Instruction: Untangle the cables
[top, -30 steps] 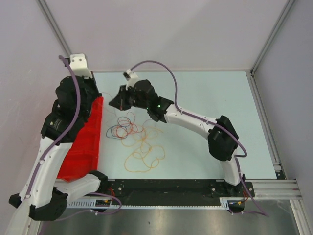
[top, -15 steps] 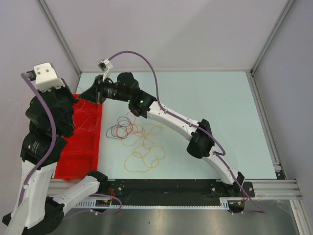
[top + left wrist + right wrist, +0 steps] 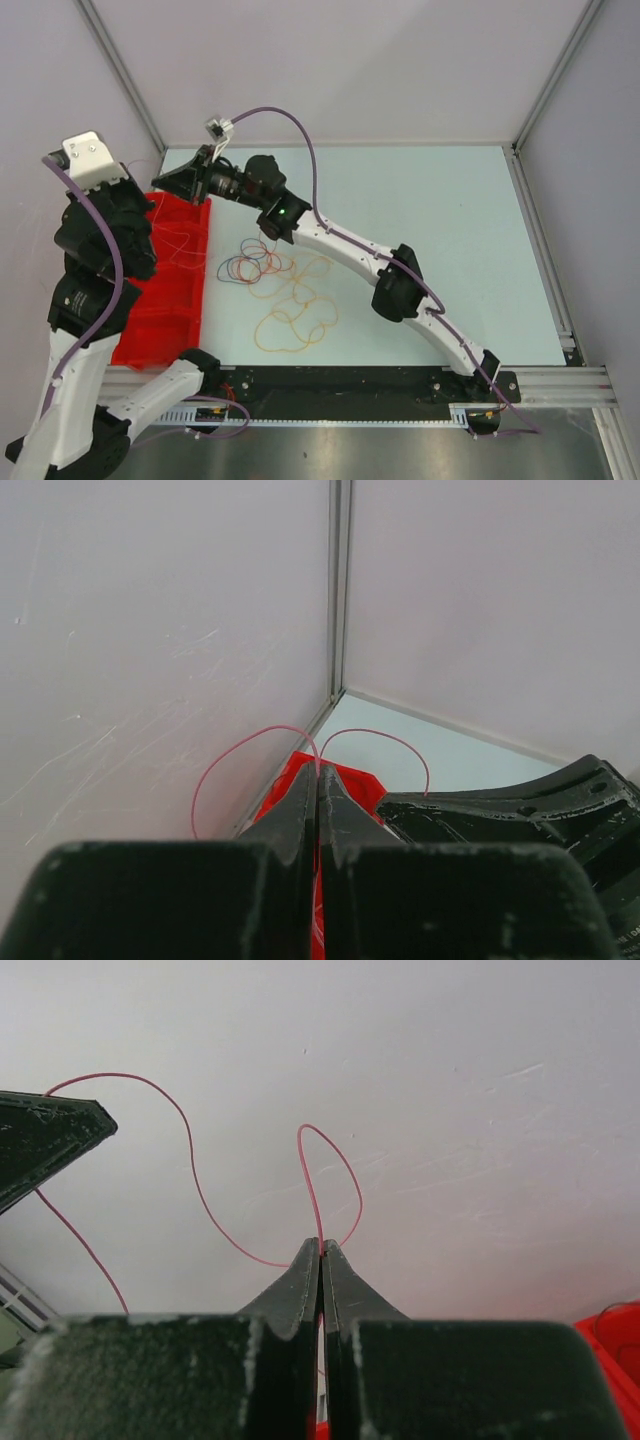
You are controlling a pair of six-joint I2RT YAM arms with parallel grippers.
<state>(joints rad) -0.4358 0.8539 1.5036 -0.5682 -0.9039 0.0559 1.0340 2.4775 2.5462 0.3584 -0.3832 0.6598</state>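
My left gripper [image 3: 318, 770] is shut on a thin red cable [image 3: 250, 742] that arcs out to both sides of its tips. The same red cable [image 3: 335, 1160] loops ahead of my right gripper [image 3: 320, 1245], which is also shut on it. In the top view both grippers meet above the far end of the red bin [image 3: 160, 310], the right gripper [image 3: 160, 181] just beside the left gripper [image 3: 143, 197]. Strands of the red cable [image 3: 176, 236] hang into the bin. The other cables lie on the table: a dark red, blue and black tangle [image 3: 250, 262] and orange loops [image 3: 295, 320].
The left wall and back corner post [image 3: 338, 590] stand close behind both grippers. The red bin has dividers and runs along the table's left side. The right arm [image 3: 345, 250] stretches diagonally over the table, just behind the cable pile.
The left arm swung left and up, away from the pile. The right arm stretched left to the bin's far end. The red cable moved with them.
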